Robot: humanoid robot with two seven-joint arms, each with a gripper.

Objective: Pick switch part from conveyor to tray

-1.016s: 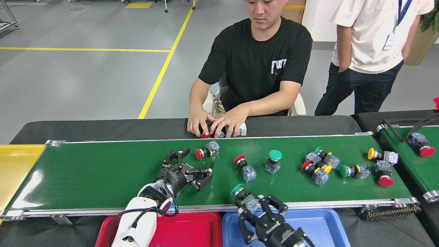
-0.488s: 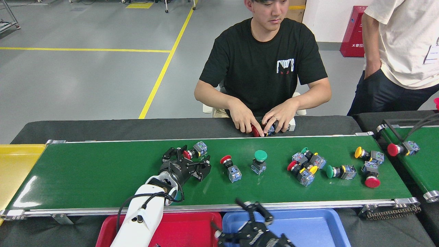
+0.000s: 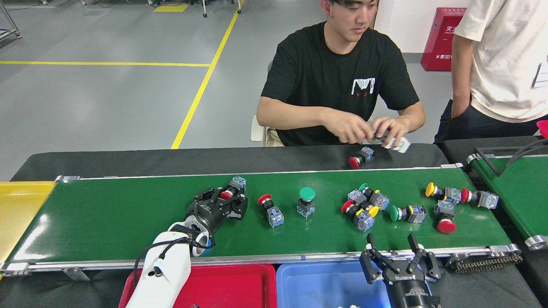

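The conveyor [image 3: 128, 218] is a wide, glossy dark-green belt with silver rails, and several switch parts lie on it. My left gripper [image 3: 226, 197] reaches over the belt from the lower left. It is shut on a red-capped switch part [image 3: 234, 186], whose blue-grey body sticks out beyond the fingers. My right gripper [image 3: 396, 254] stands open with nothing in it, at the belt's near rail above the right end of the blue tray [image 3: 321, 284]. A red tray [image 3: 239, 286] sits beside the blue one.
More parts lie to the right: a red one [image 3: 269, 209], a green one [image 3: 306, 200], a mixed cluster [image 3: 364, 205], and others near the belt's right end [image 3: 443, 207]. A yellow tray [image 3: 17, 209] is at the left. A seated person's hands [image 3: 376, 130] work behind the belt; a second person stands at the right.
The left gripper moved in on the red-capped part and shut on it. The right gripper, holding a green-capped part a second ago, dipped to the blue tray and now stands open further right.
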